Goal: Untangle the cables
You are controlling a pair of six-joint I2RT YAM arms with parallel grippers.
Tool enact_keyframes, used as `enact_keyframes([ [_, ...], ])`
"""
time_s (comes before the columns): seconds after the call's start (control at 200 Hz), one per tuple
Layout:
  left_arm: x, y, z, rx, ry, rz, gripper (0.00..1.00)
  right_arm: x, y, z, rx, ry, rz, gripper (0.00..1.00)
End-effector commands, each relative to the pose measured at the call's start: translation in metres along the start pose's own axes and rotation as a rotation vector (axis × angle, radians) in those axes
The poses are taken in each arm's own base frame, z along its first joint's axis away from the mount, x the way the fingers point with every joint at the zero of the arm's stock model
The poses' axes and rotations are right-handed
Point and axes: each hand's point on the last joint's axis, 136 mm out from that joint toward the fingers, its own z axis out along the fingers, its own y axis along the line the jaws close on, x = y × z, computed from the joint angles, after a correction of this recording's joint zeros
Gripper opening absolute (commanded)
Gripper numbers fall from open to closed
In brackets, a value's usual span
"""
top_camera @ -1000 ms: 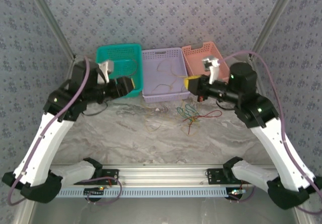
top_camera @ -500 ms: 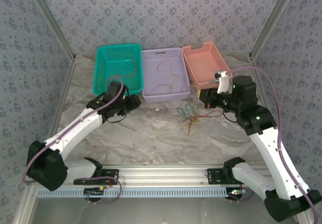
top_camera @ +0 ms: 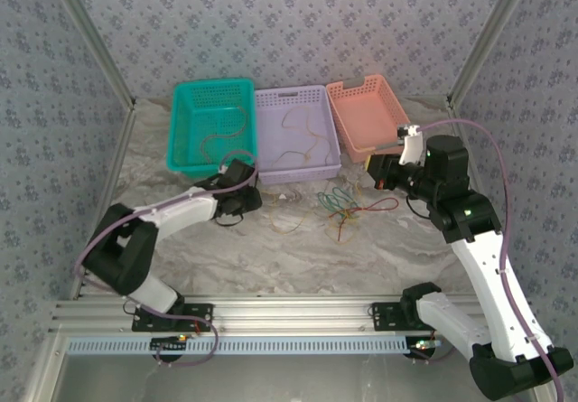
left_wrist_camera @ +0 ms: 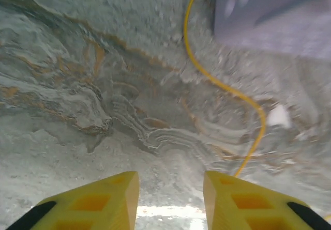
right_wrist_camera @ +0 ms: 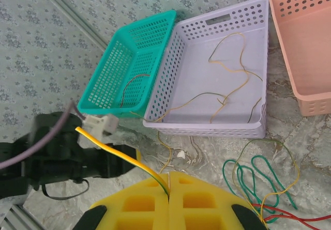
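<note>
Several thin, glossy cables (top_camera: 348, 205), green, red and yellow, lay looped in a loose tangle on veined marble (top_camera: 271, 248), just in front of the perforated lavender basket (top_camera: 298, 174) near its right corner. The right gripper (right_wrist_camera: 169, 181) pinched 1 yellow strand (right_wrist_camera: 119, 155); the left gripper (left_wrist_camera: 170, 181) stood spread, empty.

- Bright, even light; faint shadow just under purple basket (top_camera: 298, 175) front wall.
- My L wrist cam: basket corner blurred. R wrist cam: basket sharp.
</note>
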Motion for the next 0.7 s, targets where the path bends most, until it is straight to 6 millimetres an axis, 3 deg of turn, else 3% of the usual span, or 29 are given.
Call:
enact_keyframes([
  [0.0,-0.004,-0.017,-0.004,-0.062,-0.061,0.044,0.43,-0.008,0.003,-0.011,0.008,-0.038,0.002,0.00],
  [0.095,0.005,-0.035,-0.001,-0.125,-0.087,0.095,0.49,-0.012,0.001,-0.015,0.024,-0.061,-0.002,0.00],
  [0.24,0.010,-0.046,0.008,-0.274,-0.103,0.181,0.54,-0.012,0.001,-0.023,0.024,-0.063,0.011,0.00],
  [0.365,0.005,-0.041,0.015,-0.369,-0.110,0.191,0.53,-0.014,0.004,-0.028,0.011,-0.076,0.010,0.00],
  [0.57,-0.003,-0.053,0.035,-0.380,-0.095,0.199,0.52,-0.012,0.006,-0.035,-0.001,-0.086,0.012,0.00],
  [0.695,0.003,-0.053,0.050,-0.393,-0.072,0.204,0.44,-0.011,0.006,-0.035,-0.007,-0.085,0.018,0.00],
])
